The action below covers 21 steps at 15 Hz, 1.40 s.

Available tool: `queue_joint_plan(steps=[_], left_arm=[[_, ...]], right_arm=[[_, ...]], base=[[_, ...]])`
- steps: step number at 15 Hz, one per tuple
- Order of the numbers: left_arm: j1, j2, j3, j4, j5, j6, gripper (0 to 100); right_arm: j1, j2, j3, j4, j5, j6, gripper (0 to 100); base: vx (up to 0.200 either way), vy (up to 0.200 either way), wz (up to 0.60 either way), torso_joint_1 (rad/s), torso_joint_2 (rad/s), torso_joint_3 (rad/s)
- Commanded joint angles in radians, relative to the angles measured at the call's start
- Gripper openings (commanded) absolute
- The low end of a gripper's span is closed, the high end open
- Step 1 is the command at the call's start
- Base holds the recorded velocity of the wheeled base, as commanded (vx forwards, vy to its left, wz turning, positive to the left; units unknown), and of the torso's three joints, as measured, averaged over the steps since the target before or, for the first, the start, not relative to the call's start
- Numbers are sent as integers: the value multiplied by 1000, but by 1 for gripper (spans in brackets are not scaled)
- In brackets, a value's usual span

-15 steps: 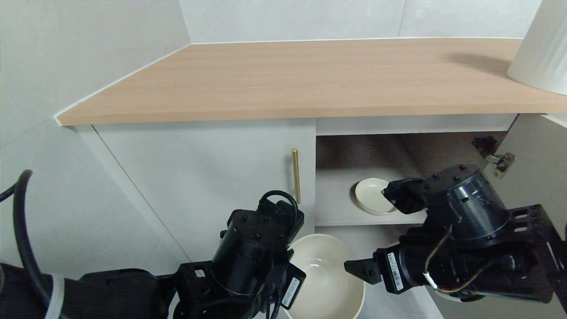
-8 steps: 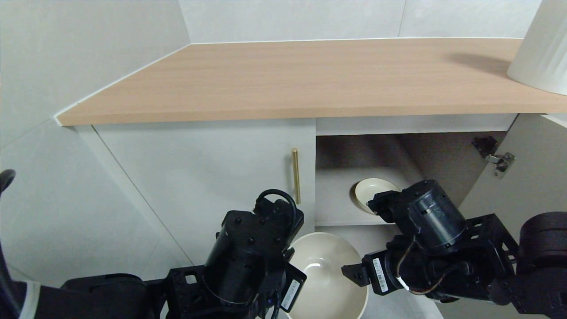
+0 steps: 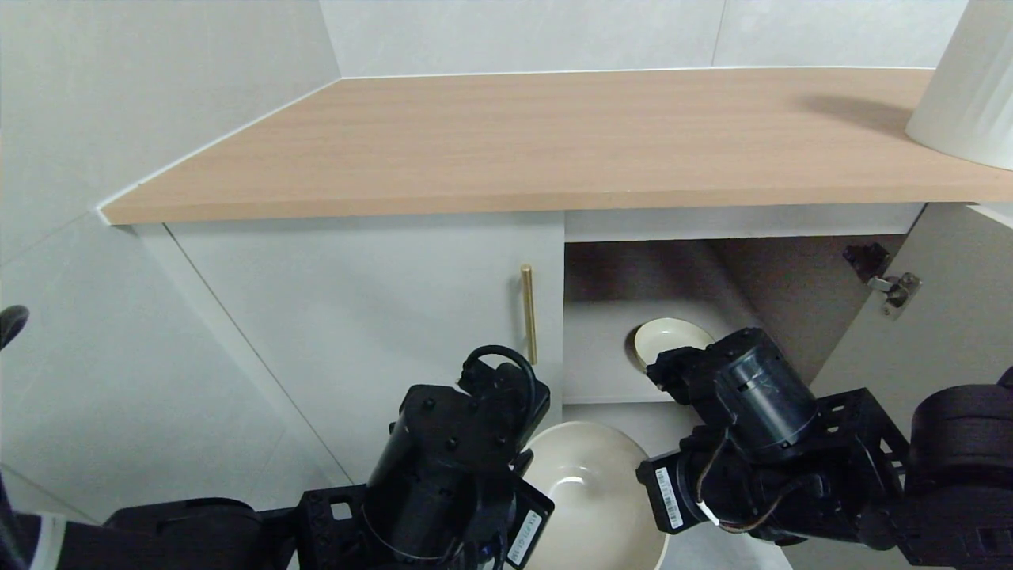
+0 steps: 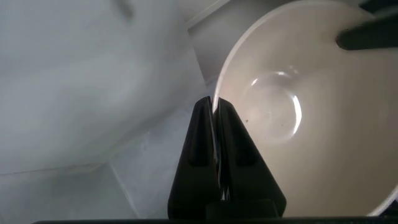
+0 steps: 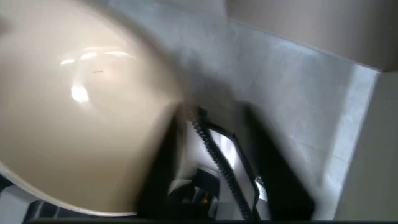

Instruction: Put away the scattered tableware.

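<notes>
The left gripper (image 4: 214,107) is pinched onto the rim of the bowl (image 3: 589,499), one finger (image 4: 200,127) outside the wall and the other inside, pressed close with only the thin edge between them. The bowl is large and cream, with its mouth facing up and nothing in it. It is held off any surface, low in front of the cabinet (image 3: 356,317), just right of the closed door's lower corner and before the open compartment. The right gripper (image 5: 214,118) sits just beside the bowl's opposite rim. In the blurred right wrist view its two dark fingers stand nearly shut with a small gap and hold nothing; whether they touch the bowl cannot be told. Inside the open compartment a small pale dish (image 3: 669,336) lies flat on the shelf (image 3: 601,356), partly hidden behind the right arm. A slim brass handle (image 3: 528,313) stands upright at the closed door's right edge. The right door (image 3: 950,317) is swung open, and its hinge (image 3: 890,289) shows. On the wooden counter (image 3: 514,134) above, at the far right, stands a white ribbed vessel (image 3: 969,87)
</notes>
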Motion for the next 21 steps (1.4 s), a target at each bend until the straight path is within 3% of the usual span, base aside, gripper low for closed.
queue_joint_plan(steps=[1, 8, 9, 15, 18, 21], left_arm=[[1, 1, 2, 2, 3, 0, 0], [1, 1, 5, 2, 5, -1, 0], [1, 1, 14, 2, 5, 0, 100], [3, -2, 20, -49, 17, 0, 100], [3, -5, 22, -49, 19, 0, 100], [3, -8, 22, -47, 19, 0, 100]], right_arm=[[-2, 1, 2, 3, -4, 0, 0], [-2, 1, 3, 3, -5, -2, 0], [-2, 1, 3, 3, -4, -2, 0], [-9, 0, 5, 3, -10, 0, 0], [-151, 32, 8, -26, -39, 4, 0], [-275, 155, 109, -378, -65, 7, 0]], base=[[0, 0, 0, 0, 0, 0], [0, 0, 0, 0, 0, 0], [0, 0, 0, 0, 0, 0], [0, 0, 0, 0, 0, 0], [0, 0, 0, 0, 0, 0], [0, 0, 0, 0, 0, 0]])
